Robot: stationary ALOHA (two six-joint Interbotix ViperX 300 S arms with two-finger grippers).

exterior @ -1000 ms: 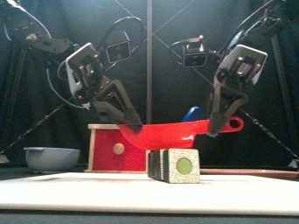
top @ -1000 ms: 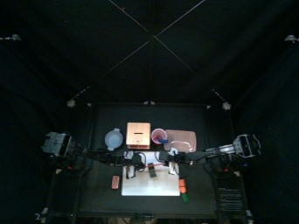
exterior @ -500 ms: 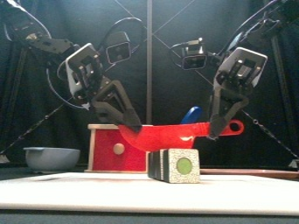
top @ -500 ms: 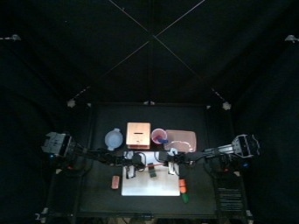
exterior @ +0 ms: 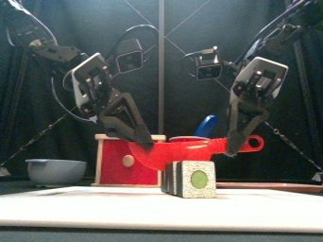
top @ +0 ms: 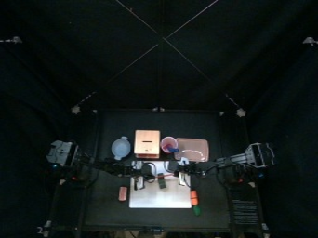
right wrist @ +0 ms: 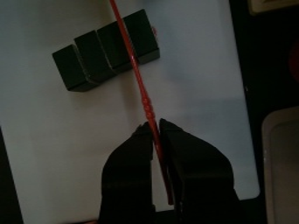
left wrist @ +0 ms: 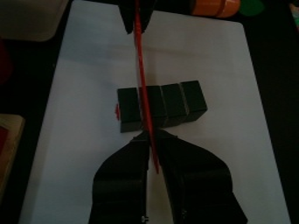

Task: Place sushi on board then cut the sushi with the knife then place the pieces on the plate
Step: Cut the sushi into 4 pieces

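The left gripper point(exterior: 143, 139) has its jaws squeezed tight on the thin tip end of the red knife point(exterior: 190, 147). The right gripper point(exterior: 233, 141) has its jaws squeezed tight on the handle end, near the ring. Two grips keep the knife flat and steady, likely so it can push straight down and not twist. The knife runs from one gripper to the other like a little bridge. Right under the middle of it sits the sushi roll point(exterior: 191, 178), between the two grippers and lower than their jaws. From the front, the blade is at the top of the roll, but it is too hard to tell if it touches or is just above. In the wrist views the blade crosses the roll the short way, near a gap between the dark green blocks, a good spot to cut. The roll lies on the white cutting board point(exterior: 76, 200), so the blade has something flat to press against. The pink tray point(top: 192, 147) waits behind the board for the pieces.
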